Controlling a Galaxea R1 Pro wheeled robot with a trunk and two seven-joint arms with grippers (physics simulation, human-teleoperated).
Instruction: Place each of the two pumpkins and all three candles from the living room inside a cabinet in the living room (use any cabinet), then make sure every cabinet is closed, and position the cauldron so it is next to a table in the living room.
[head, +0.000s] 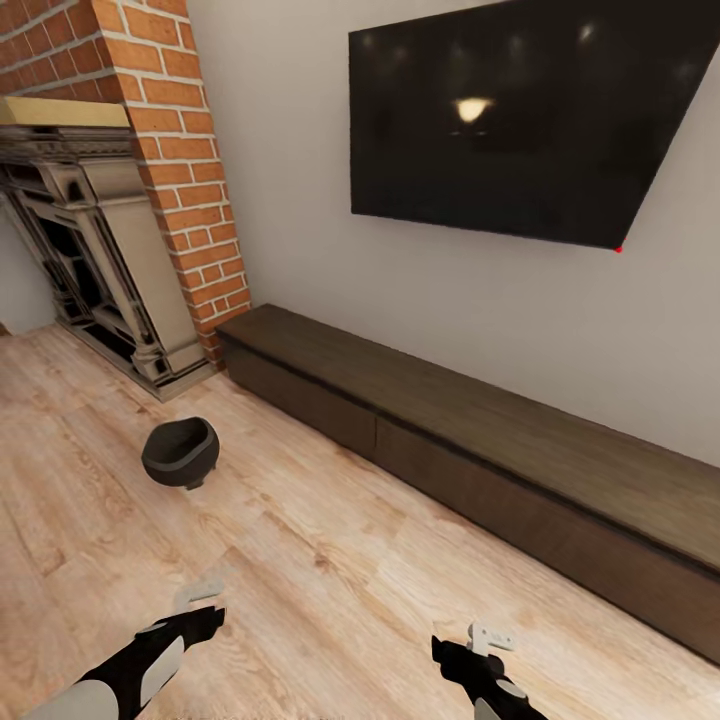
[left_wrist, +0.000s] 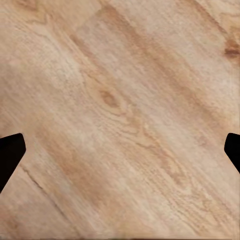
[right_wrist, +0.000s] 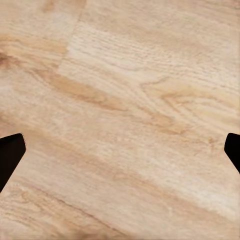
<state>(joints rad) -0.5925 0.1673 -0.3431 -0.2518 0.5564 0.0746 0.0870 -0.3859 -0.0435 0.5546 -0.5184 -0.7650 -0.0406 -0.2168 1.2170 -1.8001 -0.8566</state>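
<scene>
Both grippers are hanging low over bare floor with nothing between their fingers: the left gripper (head: 195, 600) and the right gripper (head: 478, 640) are each showing dark fingertips at the far edges of their wrist views, so the jaws are standing spread wide and empty. The cauldron (head: 180, 452) is sitting upright on the plank floor (head: 330, 560), ahead of the left arm and well apart from it, between the robot and the fireplace surround (head: 95, 260). The cabinet (head: 480, 450) is running along the wall under the television (head: 520, 120), and its drawer fronts are looking flush and shut as far as the head view is showing. No pumpkin or candle is appearing here, so the step in hand is probably travelling or choosing what to approach. If the cauldron is the next target, it is worth squaring the base to it first and coming down on the flared rim, since the round belly is offering poor purchase. The floor is lying flat and pale, its wood grain crossing both wrist views, beside a brick chimney column (head: 180, 170) and a plain white wall.
</scene>
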